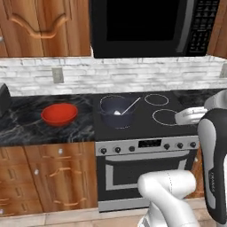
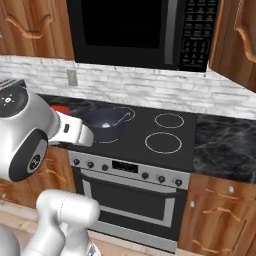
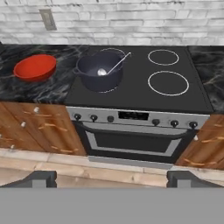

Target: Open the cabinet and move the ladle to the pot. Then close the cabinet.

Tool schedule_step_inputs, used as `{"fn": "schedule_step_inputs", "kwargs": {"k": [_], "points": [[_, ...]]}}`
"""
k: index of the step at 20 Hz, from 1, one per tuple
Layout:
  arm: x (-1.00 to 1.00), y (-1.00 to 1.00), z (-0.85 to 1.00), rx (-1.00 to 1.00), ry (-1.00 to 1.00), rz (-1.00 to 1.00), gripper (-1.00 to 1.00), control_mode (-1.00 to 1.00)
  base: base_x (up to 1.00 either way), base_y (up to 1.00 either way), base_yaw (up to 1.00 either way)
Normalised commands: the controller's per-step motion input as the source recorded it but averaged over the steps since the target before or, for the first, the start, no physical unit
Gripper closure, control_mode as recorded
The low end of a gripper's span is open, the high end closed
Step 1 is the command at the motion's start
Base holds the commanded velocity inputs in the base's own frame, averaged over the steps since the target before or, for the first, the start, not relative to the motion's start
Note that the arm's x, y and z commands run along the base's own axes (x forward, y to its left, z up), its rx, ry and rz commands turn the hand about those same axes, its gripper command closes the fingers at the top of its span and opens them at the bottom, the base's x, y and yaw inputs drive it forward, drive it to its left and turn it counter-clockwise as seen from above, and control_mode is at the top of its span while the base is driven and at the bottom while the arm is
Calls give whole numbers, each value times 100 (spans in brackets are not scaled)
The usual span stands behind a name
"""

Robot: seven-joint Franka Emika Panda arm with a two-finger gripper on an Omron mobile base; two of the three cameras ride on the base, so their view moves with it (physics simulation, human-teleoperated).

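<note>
The open, empty gripper (image 3: 111,178) faced the stove; the cabinet (image 1: 42,26) hung above, upper right.

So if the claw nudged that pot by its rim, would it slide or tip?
Probably slide: the pot looks squat and wide, sitting flat on the smooth stovetop. The ladle leans loose on its rim, so it would likely rattle or shift. The pot looks like dark metal, so likely stiff, not fragile.
</note>
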Motion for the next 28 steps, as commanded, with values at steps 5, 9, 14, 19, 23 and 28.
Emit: {"fn": "schedule_step_inputs", "kwargs": {"k": [5, 9, 14, 19, 23, 28], "points": [[0, 0, 0, 0, 0, 0, -100, 100, 0, -97, 0], [0, 0, 0, 0, 0, 0, -100, 100, 0, -100, -2], [0, 0, 0, 0, 0, 0, -100, 100, -1, -100, -10], [0, 0, 0, 0, 0, 0, -100, 100, -1, -92, -15], [0, 0, 0, 0, 0, 0, -100, 100, 5, -73, -22], [0, 0, 0, 0, 0, 0, -100, 100, 29, -58, -23]]}}
